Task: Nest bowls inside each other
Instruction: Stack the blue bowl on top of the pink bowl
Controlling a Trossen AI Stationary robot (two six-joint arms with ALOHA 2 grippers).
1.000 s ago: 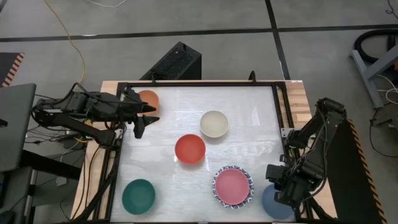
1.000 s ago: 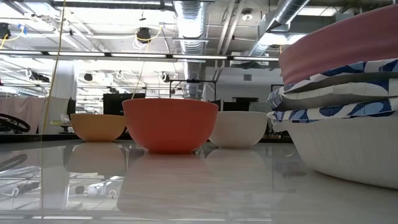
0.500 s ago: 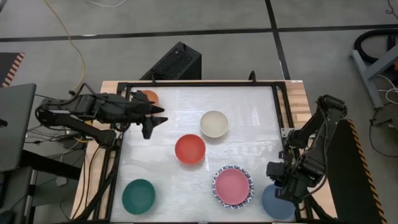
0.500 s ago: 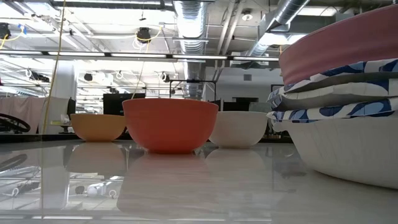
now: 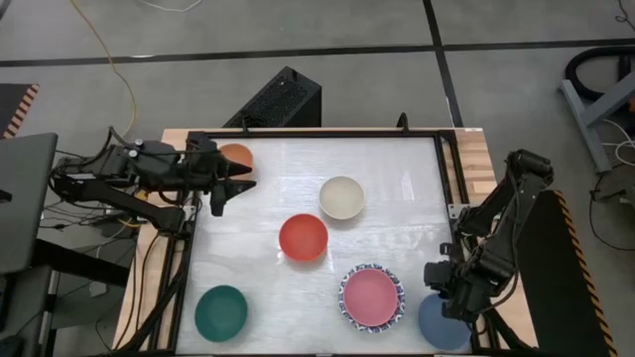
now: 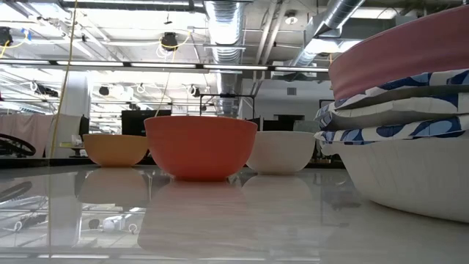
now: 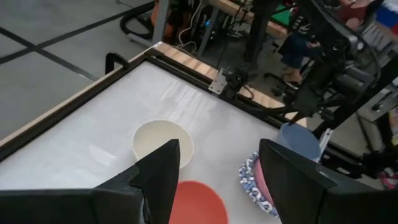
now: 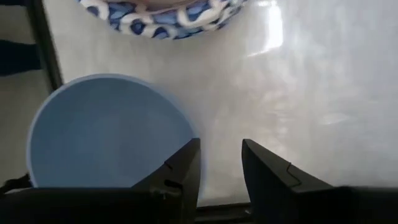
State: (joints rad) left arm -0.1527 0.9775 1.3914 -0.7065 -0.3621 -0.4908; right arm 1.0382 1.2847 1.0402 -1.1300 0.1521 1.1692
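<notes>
High view: the left tool (image 5: 220,188) hangs at the upper left of the bench (image 5: 397,198), beside the orange bowl (image 5: 238,155), holding nothing. The right tool (image 5: 444,288) sits at the lower right, over the far edge of the blue bowl (image 5: 442,327). The cream bowl (image 5: 341,196) and red bowl (image 5: 303,237) lie mid-frame, the teal bowl (image 5: 220,311) at lower left, and the pink bowl (image 5: 370,296) tops the patterned stack (image 5: 399,288) at lower centre-right.

Low view: no tool shows; the stack fills the right edge — pink above blue-patterned rims.

Left wrist view: the fingers (image 7: 158,171) stand wide apart and empty — cream and red bowls ahead.

Right wrist view: the fingers (image 8: 186,163) are partly open, straddling the blue bowl's rim without clearly pinching it.

The step looks like taking the blue bowl to the stack. Seat one finger inside the rim and one outside, close firmly, lift level, then lower it centred into the pink bowl.
</notes>
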